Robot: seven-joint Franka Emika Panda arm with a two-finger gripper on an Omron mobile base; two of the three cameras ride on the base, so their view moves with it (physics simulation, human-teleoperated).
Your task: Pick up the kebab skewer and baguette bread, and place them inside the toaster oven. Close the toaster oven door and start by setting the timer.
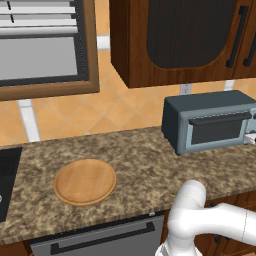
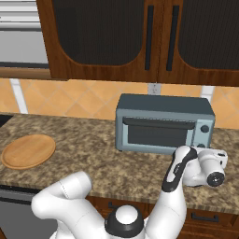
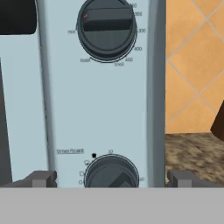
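The lower timer dial point(image 3: 112, 171) is framed between the gripper's point(image 3: 112, 178) spread, empty fingertips. The toaster oven point(image 2: 164, 122), at the counter's back edge, is seen with its door point(image 2: 158, 133) shut; only the timer setting is judged left.

A speckled brown granite counter point(image 1: 150, 155) runs below the wall cabinets. A boxy grey-blue toaster oven point(image 2: 163, 122) stands on it directly ahead of the claw point(image 3: 111, 177), door closed. A round wooden plate point(image 1: 85, 181) lies well off to the claw's left.
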